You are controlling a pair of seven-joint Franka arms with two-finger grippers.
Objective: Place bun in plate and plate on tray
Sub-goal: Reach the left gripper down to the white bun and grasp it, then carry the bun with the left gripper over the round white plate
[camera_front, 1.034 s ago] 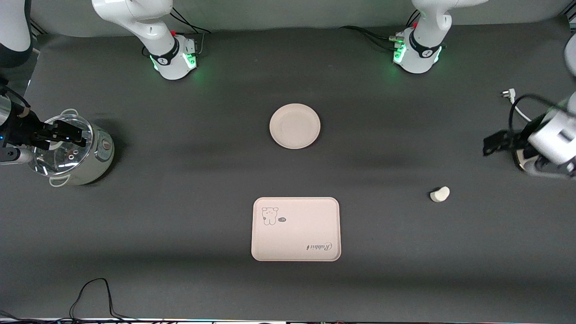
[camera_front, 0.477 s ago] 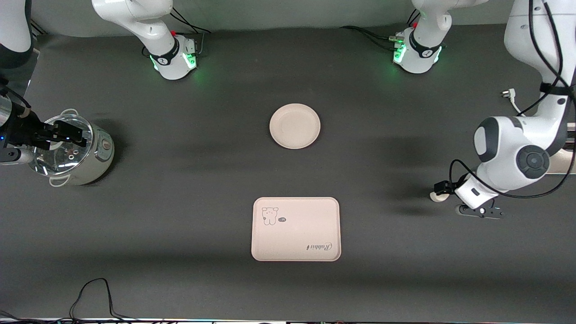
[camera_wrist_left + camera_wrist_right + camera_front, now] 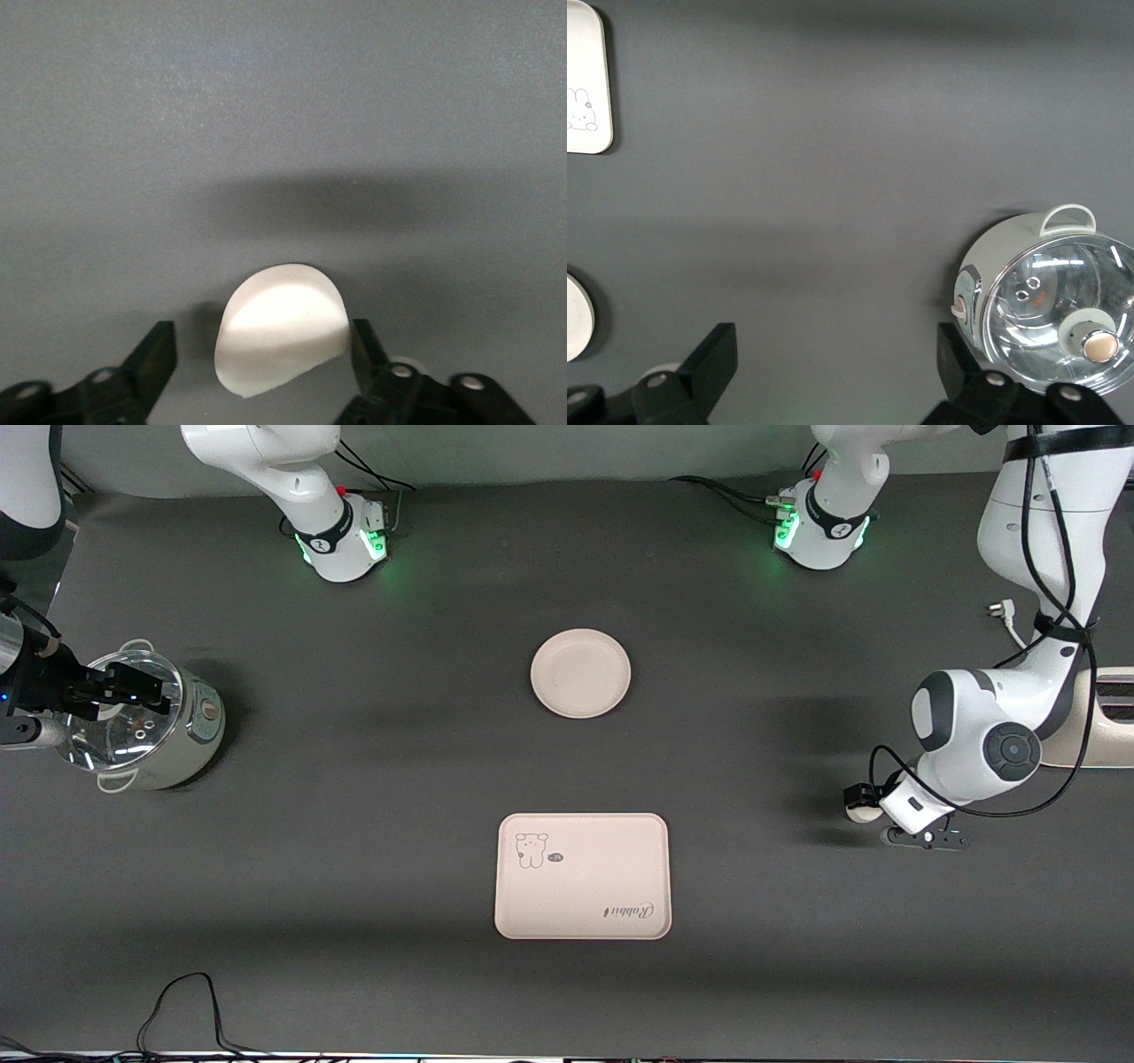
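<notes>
The bun (image 3: pixel 859 813) lies on the dark mat toward the left arm's end of the table. My left gripper (image 3: pixel 866 806) is down at it, open, with the bun (image 3: pixel 279 328) between its fingers (image 3: pixel 365 343); one finger stands close against the bun and the other stands apart. The round plate (image 3: pixel 580 673) sits mid-table, farther from the front camera than the rectangular tray (image 3: pixel 582 875), which has the bear drawing. My right gripper (image 3: pixel 128 686) is open and empty and waits over the pot; its own view (image 3: pixel 833 363) shows bare mat between the fingers.
A pale pot with a glass lid (image 3: pixel 146 722) stands at the right arm's end; it also shows in the right wrist view (image 3: pixel 1050 301). A white plug and cable (image 3: pixel 1001 611) and a cream appliance (image 3: pixel 1103 731) lie at the left arm's end. A black cable (image 3: pixel 186 1001) loops at the near edge.
My left arm has swung in from the table's end and come down over the bun, so its open fingers now stand on both sides of it. The right arm has not moved.
</notes>
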